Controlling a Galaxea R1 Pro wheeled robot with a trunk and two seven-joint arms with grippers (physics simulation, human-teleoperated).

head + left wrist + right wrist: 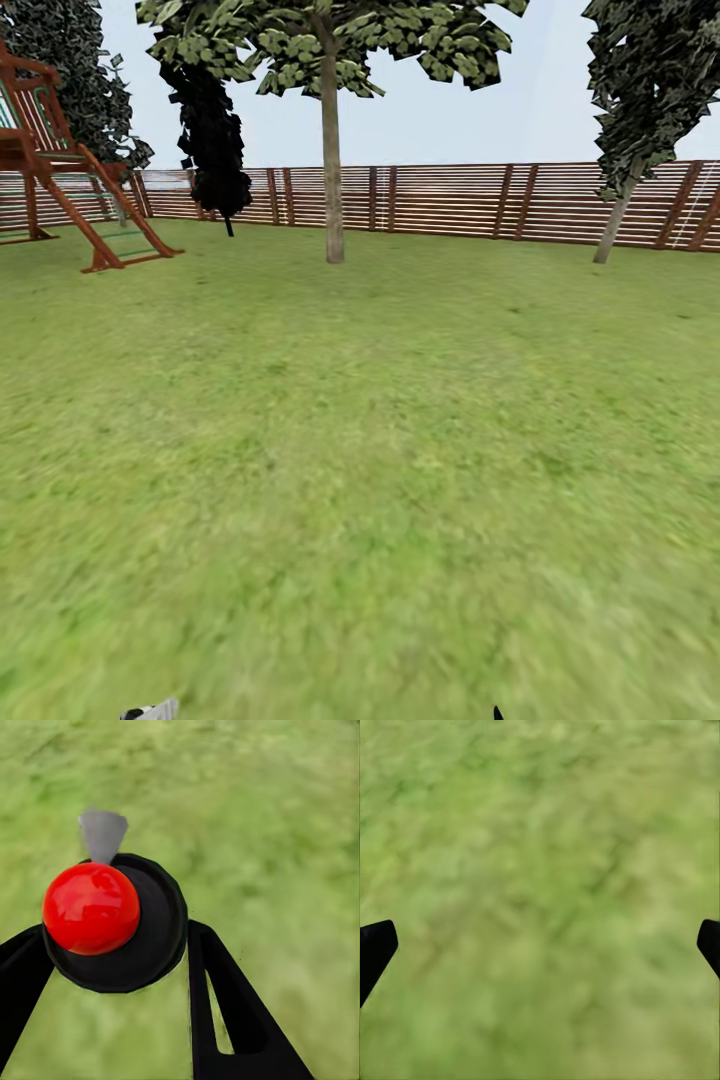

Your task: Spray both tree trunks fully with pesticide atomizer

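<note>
Your left claw (124, 967) pinches the pesticide atomizer (112, 921); your right claw (540, 945) is spread wide over the grass (540, 832). The trees (331, 140) stand far off by the fence (440, 200). Spray from here and it could miss the trunks.

A: What surrounds the wooden play frame (70, 170)?
B: A slatted brown fence (450, 200) runs right behind it and onward to its right.
A: And below?
B: Blurry green lawn (360, 450), spreading forward from its feet, under pale sky (520, 110).
</note>
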